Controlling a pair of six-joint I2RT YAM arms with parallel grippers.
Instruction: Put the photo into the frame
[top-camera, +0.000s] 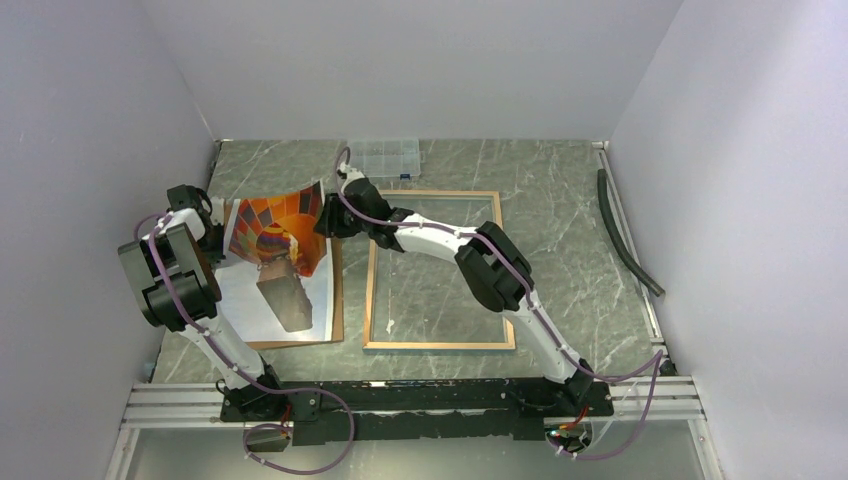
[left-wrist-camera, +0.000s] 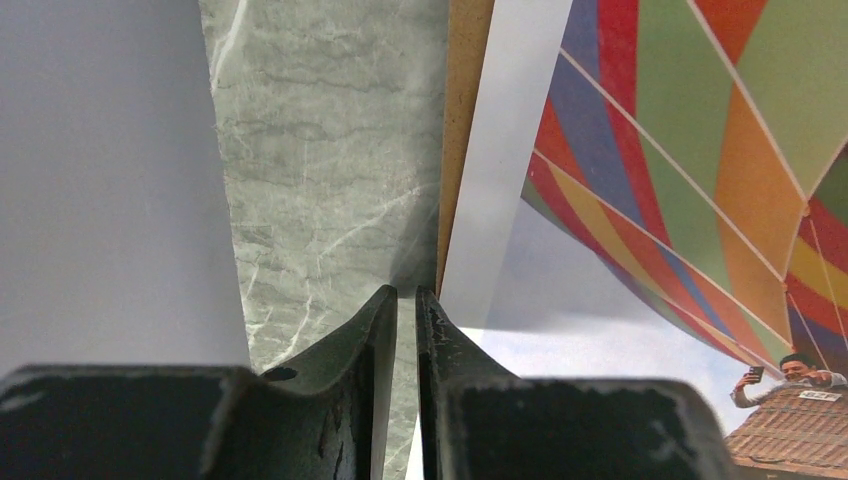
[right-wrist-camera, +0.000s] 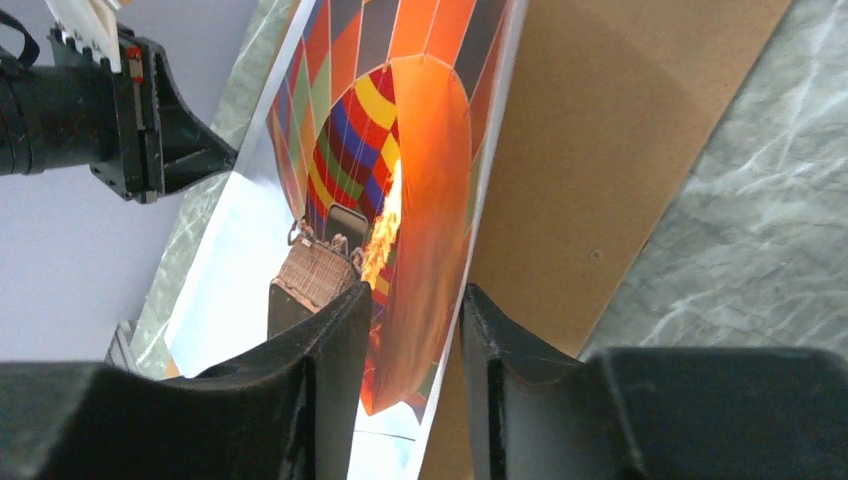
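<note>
The photo (top-camera: 268, 228), an orange-red balloon print, lies on the thin brown backing board (top-camera: 337, 290) at the left, with its far part curled up off the board. My right gripper (top-camera: 322, 222) is open, its jaws astride the photo's right edge (right-wrist-camera: 440, 200); one finger is over the print, the other over the board (right-wrist-camera: 620, 150). My left gripper (top-camera: 222, 215) is shut and empty at the photo's far-left edge (left-wrist-camera: 500, 180), with the print passing beneath one finger. The frame (top-camera: 440, 345) lies back up in the middle, right of the board.
A small clear compartment box (top-camera: 385, 160) sits at the back, just beyond the frame. A dark hose (top-camera: 625, 235) lies along the right wall. White walls close in the table on the left, back and right.
</note>
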